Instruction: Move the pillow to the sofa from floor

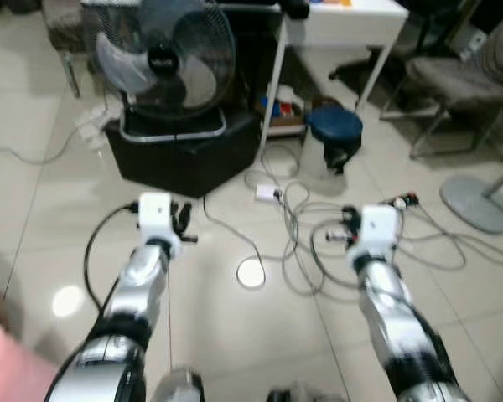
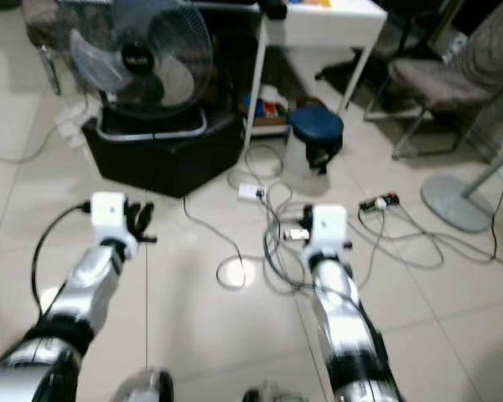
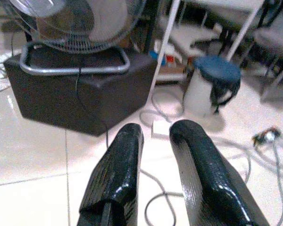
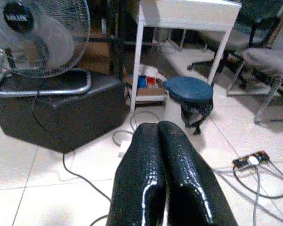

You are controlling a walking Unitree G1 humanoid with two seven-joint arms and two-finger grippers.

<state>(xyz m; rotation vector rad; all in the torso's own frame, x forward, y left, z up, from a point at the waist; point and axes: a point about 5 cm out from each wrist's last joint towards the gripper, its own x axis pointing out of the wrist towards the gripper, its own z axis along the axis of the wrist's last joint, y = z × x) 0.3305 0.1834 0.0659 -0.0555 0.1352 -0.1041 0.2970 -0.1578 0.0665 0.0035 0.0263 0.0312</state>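
A pink pillow corner (image 1: pixel 3 369) shows at the lower left edge of the left eye view, on the floor beside my left arm. My left gripper (image 1: pixel 183 223) is held out over the white tiles, well ahead of the pillow; in the left wrist view its fingers (image 3: pixel 118 165) stand a little apart with nothing between them. My right gripper (image 1: pixel 347 226) hovers over a tangle of cables. In the right wrist view its fingers (image 4: pixel 179 160) are pressed together and hold nothing.
Ahead stands a floor fan (image 1: pixel 163 54) on a black box (image 1: pixel 184 155). To the right are a white table (image 1: pixel 344 25), a blue-lidded bin (image 1: pixel 333 134), a grey chair (image 1: pixel 461 79) and a round stand base (image 1: pixel 479 201). Loose cables (image 1: pixel 298 251) and a power strip (image 1: pixel 402 201) lie on the tiles.
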